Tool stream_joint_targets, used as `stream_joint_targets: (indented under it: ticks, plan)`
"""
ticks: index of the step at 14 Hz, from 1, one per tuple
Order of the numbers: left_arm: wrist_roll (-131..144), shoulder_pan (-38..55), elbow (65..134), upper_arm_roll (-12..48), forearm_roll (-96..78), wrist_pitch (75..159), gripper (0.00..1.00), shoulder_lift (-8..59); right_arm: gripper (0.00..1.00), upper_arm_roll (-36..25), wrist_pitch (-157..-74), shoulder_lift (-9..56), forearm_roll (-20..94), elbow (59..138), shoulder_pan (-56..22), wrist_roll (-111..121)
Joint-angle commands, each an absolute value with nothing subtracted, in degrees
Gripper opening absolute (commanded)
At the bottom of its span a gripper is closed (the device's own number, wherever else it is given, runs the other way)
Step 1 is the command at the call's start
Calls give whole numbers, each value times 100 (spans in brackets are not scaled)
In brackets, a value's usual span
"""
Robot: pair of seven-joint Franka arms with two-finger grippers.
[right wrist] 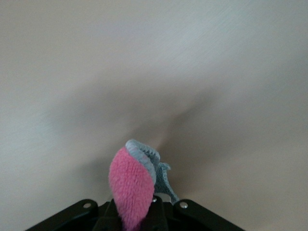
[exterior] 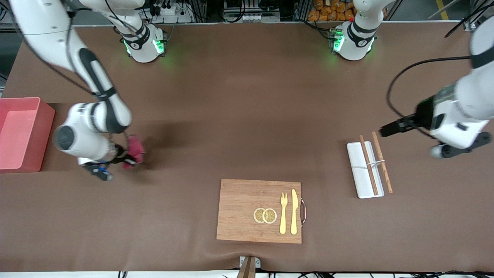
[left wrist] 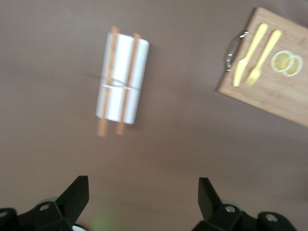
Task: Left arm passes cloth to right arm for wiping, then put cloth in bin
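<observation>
One cloth [right wrist: 132,187] between the right gripper's [right wrist: 137,211] shut jaws.

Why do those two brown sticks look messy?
One chopstick lies on the white tray, and the other chopstick is held beside it, both with ends sticking out past the tray. Nothing is spilled or broken.

Brown table [exterior: 231,116]. Pink bin [exterior: 23,133] at right arm's end. Wooden board [exterior: 247,210] near front camera. White tray [exterior: 362,170] with sticks toward left arm's end.
</observation>
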State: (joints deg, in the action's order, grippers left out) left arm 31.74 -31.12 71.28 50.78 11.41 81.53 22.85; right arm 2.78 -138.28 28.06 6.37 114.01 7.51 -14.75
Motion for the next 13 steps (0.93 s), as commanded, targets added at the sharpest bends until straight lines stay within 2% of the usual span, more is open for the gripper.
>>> stream_joint_targets:
  ticks: [1, 5, 8, 9, 13]
  plan:
    - [2637, -3234, 7269, 5133, 1510, 7754, 100, 1978, 0, 413, -13834, 2839, 449, 11164, 1781, 424]
    - [2373, -3261, 7286, 5133, 1670, 7726, 100, 1688, 0, 308, -13816, 2865, -868, 10846, 2328, 1011]
    - [2128, -3139, 7330, 4810, 1556, 7734, 100, 1390, 0, 316, -13912, 2892, -870, 11047, 2076, 557]
    - [2092, -2859, 7330, 4529, 1503, 7726, 100, 1336, 0, 316, -14000, 2926, -870, 11117, 1839, 188]
    - [2100, -1427, 7505, 2623, 653, 7734, 100, 924, 0, 316, -14449, 3058, -870, 11312, 847, -1436]
